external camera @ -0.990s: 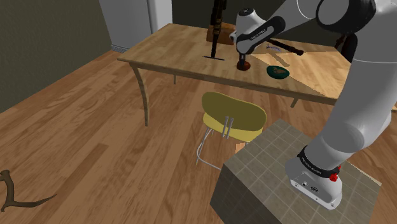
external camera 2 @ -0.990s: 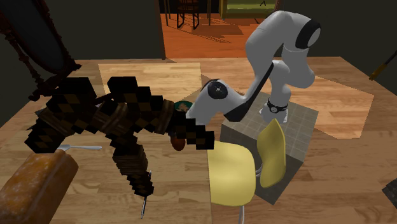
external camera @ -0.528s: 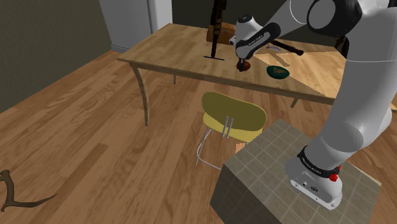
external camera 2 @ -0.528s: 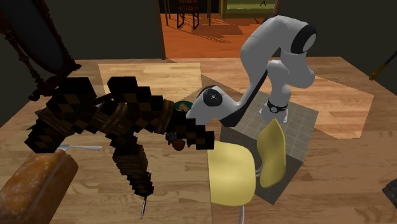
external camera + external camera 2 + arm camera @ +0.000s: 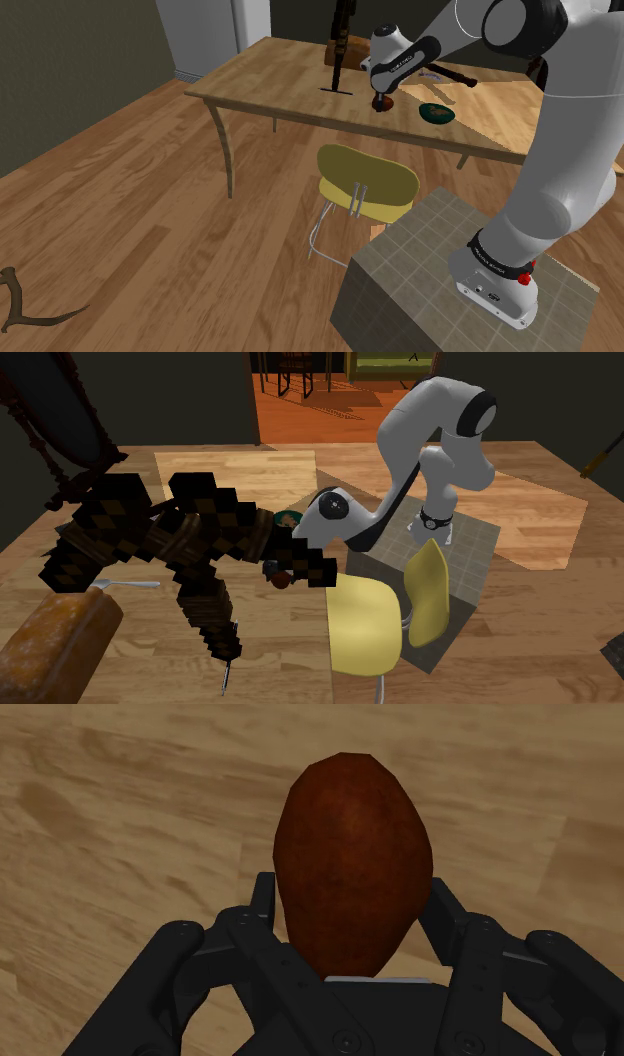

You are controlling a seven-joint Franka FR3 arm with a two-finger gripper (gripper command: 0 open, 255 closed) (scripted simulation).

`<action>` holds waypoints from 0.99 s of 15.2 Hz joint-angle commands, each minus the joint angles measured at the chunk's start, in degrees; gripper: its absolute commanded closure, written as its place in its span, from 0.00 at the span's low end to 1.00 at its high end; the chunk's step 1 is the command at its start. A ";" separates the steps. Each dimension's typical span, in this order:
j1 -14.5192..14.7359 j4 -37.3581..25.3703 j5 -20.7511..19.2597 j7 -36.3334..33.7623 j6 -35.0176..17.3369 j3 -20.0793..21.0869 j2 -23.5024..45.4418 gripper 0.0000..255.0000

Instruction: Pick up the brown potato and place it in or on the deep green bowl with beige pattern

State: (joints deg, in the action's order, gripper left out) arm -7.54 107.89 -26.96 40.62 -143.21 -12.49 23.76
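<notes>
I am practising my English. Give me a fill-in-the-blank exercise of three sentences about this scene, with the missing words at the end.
1. The reddish-brown potato is clasped between the gripper's two black ____.
2. On the wooden table, the bowl is dark ____.
3. The chair beside the table has a ____ seat.

Missing words: fingers; green; yellow.
</notes>
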 commanded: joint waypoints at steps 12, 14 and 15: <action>-0.05 -0.56 0.64 1.22 2.26 0.27 -1.81 1.00; -0.07 -0.92 0.96 1.82 3.42 0.40 -2.67 1.00; -0.07 -1.12 1.12 2.12 4.00 0.46 -3.09 1.00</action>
State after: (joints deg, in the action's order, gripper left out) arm -7.62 106.93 -26.01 42.44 -139.87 -12.10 21.17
